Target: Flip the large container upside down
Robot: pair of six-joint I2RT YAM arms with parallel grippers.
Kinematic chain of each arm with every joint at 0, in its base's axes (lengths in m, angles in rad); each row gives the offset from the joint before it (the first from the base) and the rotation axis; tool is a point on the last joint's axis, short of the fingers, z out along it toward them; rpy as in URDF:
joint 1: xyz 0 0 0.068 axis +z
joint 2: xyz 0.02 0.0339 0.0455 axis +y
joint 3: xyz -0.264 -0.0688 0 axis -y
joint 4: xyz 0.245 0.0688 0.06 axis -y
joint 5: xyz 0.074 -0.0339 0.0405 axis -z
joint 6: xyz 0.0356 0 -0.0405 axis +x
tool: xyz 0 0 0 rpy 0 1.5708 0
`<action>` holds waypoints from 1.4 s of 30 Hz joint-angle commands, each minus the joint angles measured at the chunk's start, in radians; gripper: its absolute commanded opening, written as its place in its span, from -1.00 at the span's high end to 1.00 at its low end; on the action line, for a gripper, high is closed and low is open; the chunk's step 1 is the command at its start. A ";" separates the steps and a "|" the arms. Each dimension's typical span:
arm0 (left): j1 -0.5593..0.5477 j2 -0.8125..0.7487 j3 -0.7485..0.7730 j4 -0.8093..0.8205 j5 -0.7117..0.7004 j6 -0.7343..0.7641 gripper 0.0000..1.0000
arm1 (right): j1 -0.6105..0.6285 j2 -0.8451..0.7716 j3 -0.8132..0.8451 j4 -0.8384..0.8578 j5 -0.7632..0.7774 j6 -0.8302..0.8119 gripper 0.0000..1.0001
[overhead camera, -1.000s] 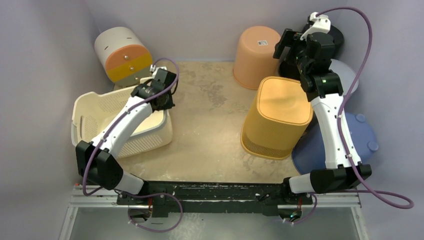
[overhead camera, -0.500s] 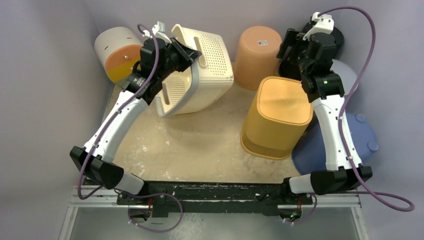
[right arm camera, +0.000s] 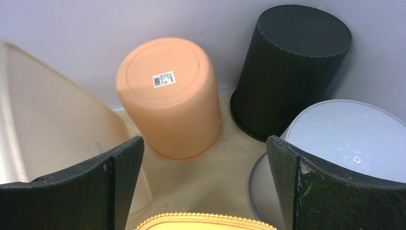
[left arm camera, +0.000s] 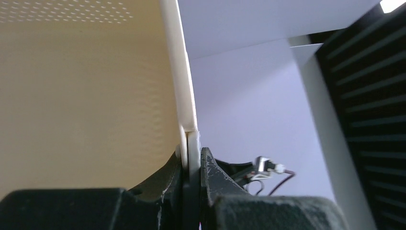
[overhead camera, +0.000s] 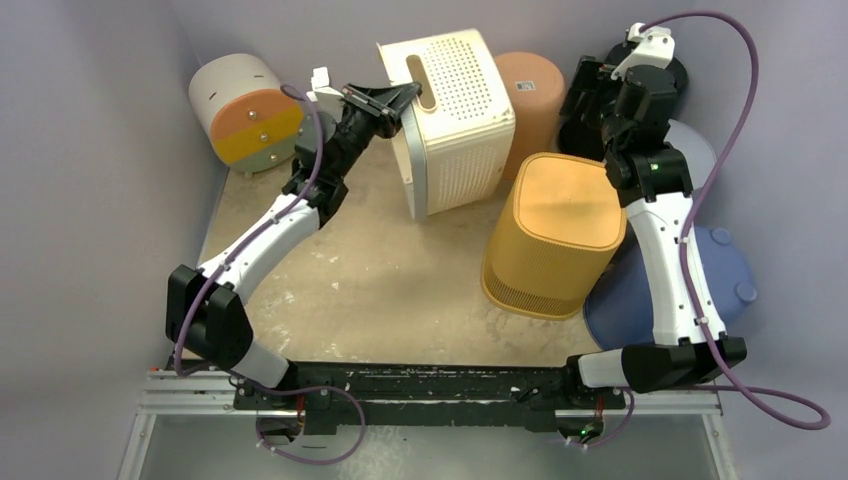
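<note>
The large container is a cream perforated basket (overhead camera: 455, 110), up at the back middle of the table and tipped on its side with its opening facing left. My left gripper (overhead camera: 400, 100) is shut on its rim. In the left wrist view the black fingers (left arm camera: 213, 172) pinch the thin cream rim (left arm camera: 184, 91), and the basket's inner wall (left arm camera: 86, 96) fills the left half. I cannot tell whether its lower edge touches the table. My right gripper (overhead camera: 590, 90) hovers open at the back right, holding nothing, its fingers (right arm camera: 119, 167) wide apart.
An upturned orange bucket (right arm camera: 170, 96) stands right behind the basket. A black ribbed bin (right arm camera: 292, 67) and a pale lilac tub (right arm camera: 344, 139) are at the back right. An upturned yellow basket (overhead camera: 555, 230) and a blue tub (overhead camera: 725, 275) lie right. A cylinder with an orange face (overhead camera: 245, 110) sits back left.
My left arm has swung the cream basket up from the left side of the table, right and back to the middle, rotating it as it went. The right arm barely moved.
</note>
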 commanded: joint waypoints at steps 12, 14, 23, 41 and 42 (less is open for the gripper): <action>0.008 0.125 -0.506 1.241 -0.258 -0.538 1.00 | -0.004 -0.014 0.030 0.021 0.022 -0.023 -1.00; 0.010 0.145 -0.550 1.284 -0.261 -0.550 1.00 | -0.004 -0.009 0.034 0.021 0.017 -0.022 -1.00; 0.091 0.093 -0.874 1.231 -0.147 -0.521 1.00 | -0.004 0.007 0.037 0.022 0.007 -0.017 -1.00; 0.388 -0.111 -0.940 0.452 0.211 -0.105 0.29 | -0.004 0.037 0.026 0.027 -0.025 -0.001 -1.00; 0.396 -0.111 -0.932 0.429 0.214 -0.086 0.28 | -0.004 0.037 0.024 0.026 -0.023 0.000 -1.00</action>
